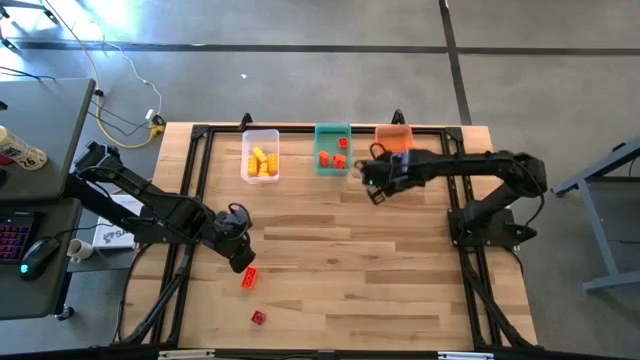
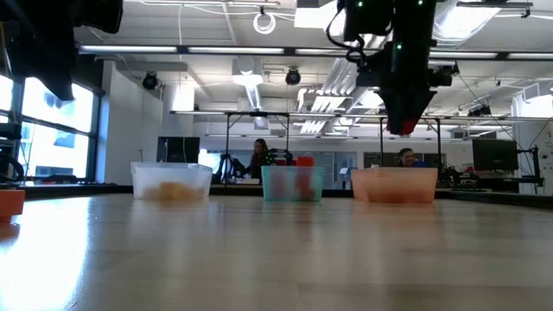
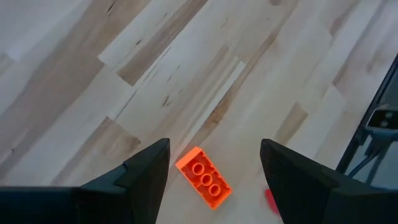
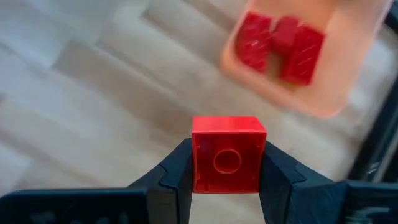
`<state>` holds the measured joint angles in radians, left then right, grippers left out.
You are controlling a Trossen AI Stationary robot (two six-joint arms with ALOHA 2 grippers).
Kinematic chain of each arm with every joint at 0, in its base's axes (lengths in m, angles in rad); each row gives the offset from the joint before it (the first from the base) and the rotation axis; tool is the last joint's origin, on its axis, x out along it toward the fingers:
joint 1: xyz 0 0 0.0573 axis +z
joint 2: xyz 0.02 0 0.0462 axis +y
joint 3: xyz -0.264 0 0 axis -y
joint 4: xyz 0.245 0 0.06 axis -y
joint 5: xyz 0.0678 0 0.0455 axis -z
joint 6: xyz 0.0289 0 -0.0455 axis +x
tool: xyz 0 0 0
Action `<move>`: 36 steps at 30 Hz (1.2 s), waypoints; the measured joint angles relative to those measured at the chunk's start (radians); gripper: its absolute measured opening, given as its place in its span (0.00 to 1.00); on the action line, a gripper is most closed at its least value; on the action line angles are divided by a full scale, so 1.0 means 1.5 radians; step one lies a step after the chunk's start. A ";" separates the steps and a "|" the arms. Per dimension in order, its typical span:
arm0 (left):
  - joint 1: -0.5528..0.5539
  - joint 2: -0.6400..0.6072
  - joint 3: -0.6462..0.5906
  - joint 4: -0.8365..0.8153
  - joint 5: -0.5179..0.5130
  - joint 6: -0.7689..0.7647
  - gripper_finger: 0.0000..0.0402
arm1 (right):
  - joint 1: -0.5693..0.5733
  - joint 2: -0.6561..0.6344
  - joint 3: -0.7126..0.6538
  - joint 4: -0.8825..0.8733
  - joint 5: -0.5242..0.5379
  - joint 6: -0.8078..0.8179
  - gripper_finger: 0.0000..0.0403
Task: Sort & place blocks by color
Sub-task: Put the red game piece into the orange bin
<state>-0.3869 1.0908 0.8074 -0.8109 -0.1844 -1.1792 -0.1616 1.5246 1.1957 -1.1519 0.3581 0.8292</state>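
My right gripper is shut on a red block and hangs above the table beside the orange bin, which holds red blocks. My left gripper is open and points down. Its fingers are well above an orange block that lies flat on the table, hollow underside up, and do not touch it. A red block lies nearer the near edge. Yellow blocks sit in the clear bin. The teal bin holds reddish blocks. My right gripper pinches the red block between its two fingers, one on each of two opposite side walls. The block's hollow underside faces the wrist camera. The fingers point down from above, and the block is lifted clear of the table.
Three bins stand in a row along the far edge of the wooden table. A black frame rail runs around the table edge. Both arm bases sit at the sides. Bare wood lies across the middle and the near right.
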 joint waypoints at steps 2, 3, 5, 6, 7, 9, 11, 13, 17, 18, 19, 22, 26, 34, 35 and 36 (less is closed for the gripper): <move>0.000 0.000 0.000 0.000 0.000 -0.032 0.59 | -0.036 0.000 0.000 0.000 0.004 -0.036 0.27; 0.000 0.000 0.000 0.000 0.000 -0.050 0.59 | -0.054 0.000 0.000 0.000 0.005 -0.055 0.27; 0.000 0.000 0.000 0.000 0.000 -0.082 0.59 | -0.090 0.000 0.000 0.000 0.005 -0.091 0.27; 0.000 0.001 0.000 0.000 0.000 -0.098 0.59 | -0.108 0.000 0.000 0.001 0.005 -0.110 0.27; 0.000 0.003 0.000 0.000 0.000 -0.114 0.59 | -0.126 0.000 0.000 0.004 0.005 -0.126 0.27; 0.000 0.009 0.000 0.000 0.001 -0.151 0.59 | -0.159 0.000 0.000 0.008 0.005 -0.157 0.27; 0.000 0.017 0.000 0.000 0.019 -0.195 0.59 | -0.191 0.000 0.000 0.014 0.004 -0.183 0.27; 0.000 0.029 0.000 0.000 0.033 -0.222 0.59 | -0.220 0.000 0.000 0.022 -0.004 -0.212 0.27; -0.001 0.058 0.000 0.001 0.041 -0.252 0.59 | -0.274 0.008 0.000 0.044 -0.044 -0.273 0.27; -0.001 0.065 0.000 0.000 0.047 -0.257 0.59 | -0.283 0.011 0.000 0.052 -0.052 -0.284 0.27; -0.001 0.072 0.000 0.001 0.053 -0.261 0.59 | -0.295 0.013 0.000 0.057 -0.062 -0.293 0.27; -0.003 0.095 0.000 0.007 0.070 -0.273 0.59 | -0.319 0.018 0.001 0.062 -0.085 -0.317 0.27; -0.015 0.117 0.000 0.023 0.071 -0.293 0.59 | -0.348 0.027 0.001 0.067 -0.134 -0.337 0.27; -0.052 0.155 0.000 0.070 0.071 -0.359 0.59 | -0.380 0.059 0.001 0.070 -0.163 -0.374 0.30; -0.058 0.159 0.000 0.069 0.071 -0.370 0.59 | -0.381 0.062 0.001 0.074 -0.165 -0.377 0.30; -0.064 0.165 0.000 0.074 0.071 -0.381 0.59 | -0.381 0.063 0.000 0.076 -0.165 -0.380 0.31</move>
<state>-0.4830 1.3379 0.8070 -0.6992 -0.0780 -1.7508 -0.7330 1.6192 1.1964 -1.0379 0.1112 0.2597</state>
